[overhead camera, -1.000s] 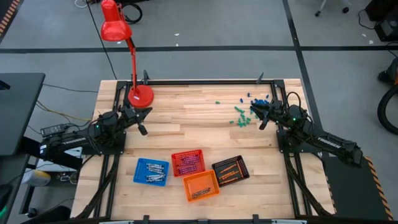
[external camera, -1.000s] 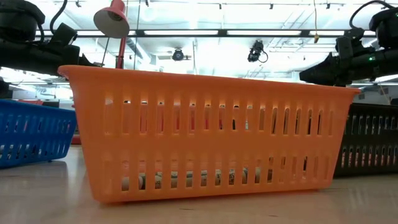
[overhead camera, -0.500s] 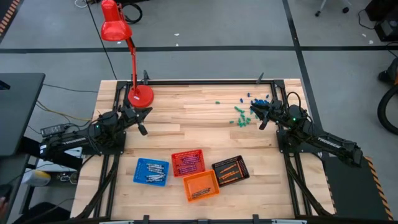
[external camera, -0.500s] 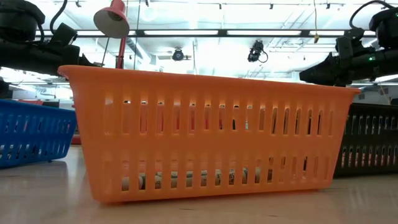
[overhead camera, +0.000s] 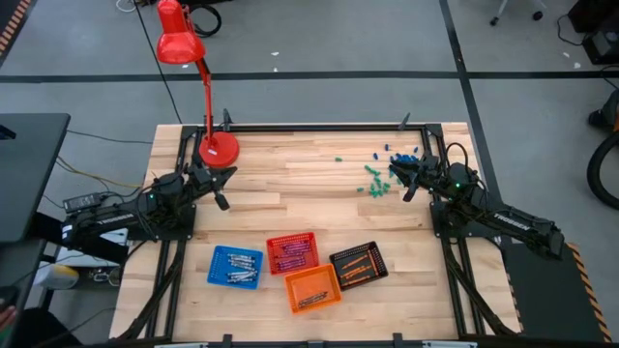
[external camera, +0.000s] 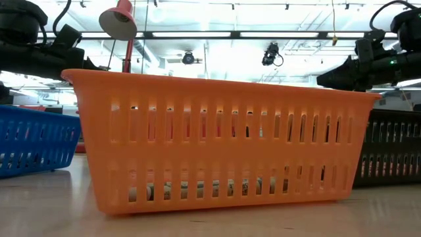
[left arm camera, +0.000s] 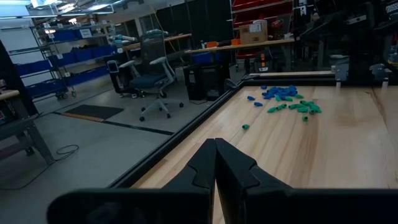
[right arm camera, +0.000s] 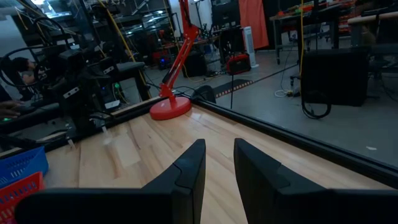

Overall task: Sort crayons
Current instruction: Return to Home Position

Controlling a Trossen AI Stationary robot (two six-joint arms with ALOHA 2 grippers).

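Unmoved: left tool [left arm camera: 215, 144], right tool [right arm camera: 219, 144], crayons [overhead camera: 235, 268]

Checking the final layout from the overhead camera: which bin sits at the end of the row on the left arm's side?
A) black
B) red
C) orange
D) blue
D. In the high view the blue bin is the end one on the left arm's side, with the red bin, orange bin and black bin all further toward the right arm.
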